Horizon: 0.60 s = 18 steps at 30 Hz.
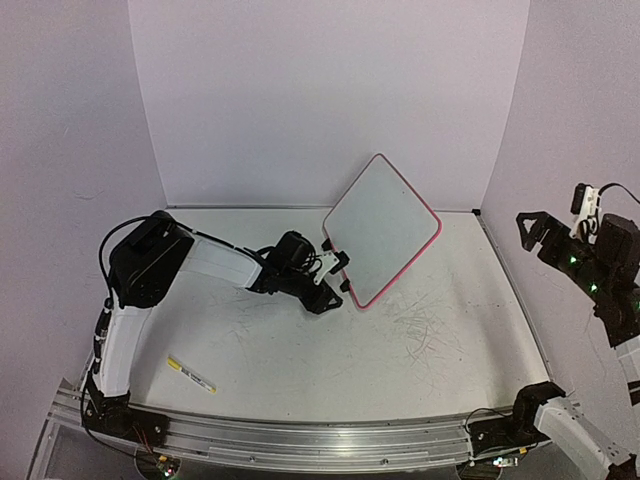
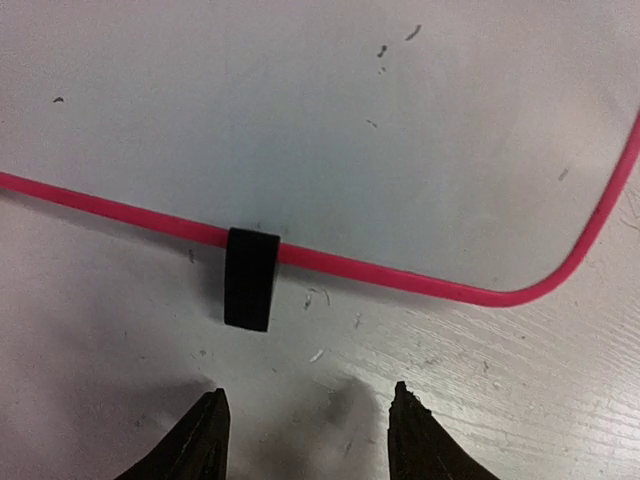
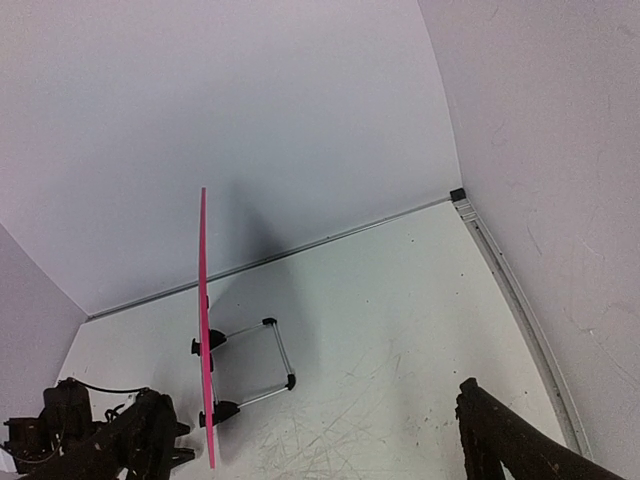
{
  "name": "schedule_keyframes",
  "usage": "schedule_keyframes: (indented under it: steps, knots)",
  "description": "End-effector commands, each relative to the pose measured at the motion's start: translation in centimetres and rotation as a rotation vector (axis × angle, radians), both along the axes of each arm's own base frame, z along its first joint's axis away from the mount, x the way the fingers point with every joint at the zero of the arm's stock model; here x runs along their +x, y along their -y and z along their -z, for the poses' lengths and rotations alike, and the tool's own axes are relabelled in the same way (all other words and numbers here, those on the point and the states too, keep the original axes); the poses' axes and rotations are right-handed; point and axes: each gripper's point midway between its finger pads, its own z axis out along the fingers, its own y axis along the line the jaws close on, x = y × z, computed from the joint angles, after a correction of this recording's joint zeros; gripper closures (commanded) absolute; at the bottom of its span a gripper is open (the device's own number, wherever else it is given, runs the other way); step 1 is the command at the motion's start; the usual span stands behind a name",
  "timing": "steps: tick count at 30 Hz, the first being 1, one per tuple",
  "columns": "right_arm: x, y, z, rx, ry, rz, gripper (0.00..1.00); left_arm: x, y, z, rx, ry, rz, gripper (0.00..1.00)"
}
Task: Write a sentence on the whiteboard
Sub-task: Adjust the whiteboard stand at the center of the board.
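The whiteboard [image 1: 383, 228], white with a red-pink rim, stands tilted upright on a wire stand at the middle back of the table. No writing shows on its face, so the sentence is not visible. My left gripper [image 1: 335, 288] is low on the table at the board's lower left edge, open and empty. In the left wrist view the gripper [image 2: 305, 405] is just short of the rim [image 2: 400, 275] and a black clip foot [image 2: 250, 278]. My right gripper [image 1: 548, 238] is raised at the far right, open and empty. The right wrist view shows the board edge-on [image 3: 204, 330] beyond that gripper [image 3: 310, 450].
A yellow-and-white marker [image 1: 191, 374] lies on the table at the near left, apart from both grippers. The wire stand [image 3: 272, 360] juts out behind the board. Grey scribble scratches [image 1: 420, 330] mark the tabletop to the right. Walls close the back and sides.
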Motion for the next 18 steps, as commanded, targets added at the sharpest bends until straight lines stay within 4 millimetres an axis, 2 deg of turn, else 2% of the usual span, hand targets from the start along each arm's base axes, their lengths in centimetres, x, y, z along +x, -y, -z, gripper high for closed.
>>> schedule_keyframes:
  steps: [1,3,9,13,18]
  knots:
    - [0.4,-0.1,-0.6,0.009,0.034,-0.001,0.02,0.9,1.4,0.5,0.040,0.048,0.065,0.48]
    - [0.4,-0.1,-0.5,0.011,0.034,-0.001,0.02,1.2,1.3,1.3,0.072,0.053,0.063,0.51]
    - [0.8,-0.3,-0.1,0.012,0.024,-0.008,0.02,2.4,2.0,2.0,0.102,0.083,0.063,0.56]
    - [1.1,-0.3,0.4,0.022,0.012,-0.007,0.02,2.6,2.8,1.9,0.102,0.103,0.078,0.58]
    - [1.2,0.1,0.9,0.059,-0.002,0.024,0.02,2.5,3.7,1.6,0.101,0.129,0.093,0.65]
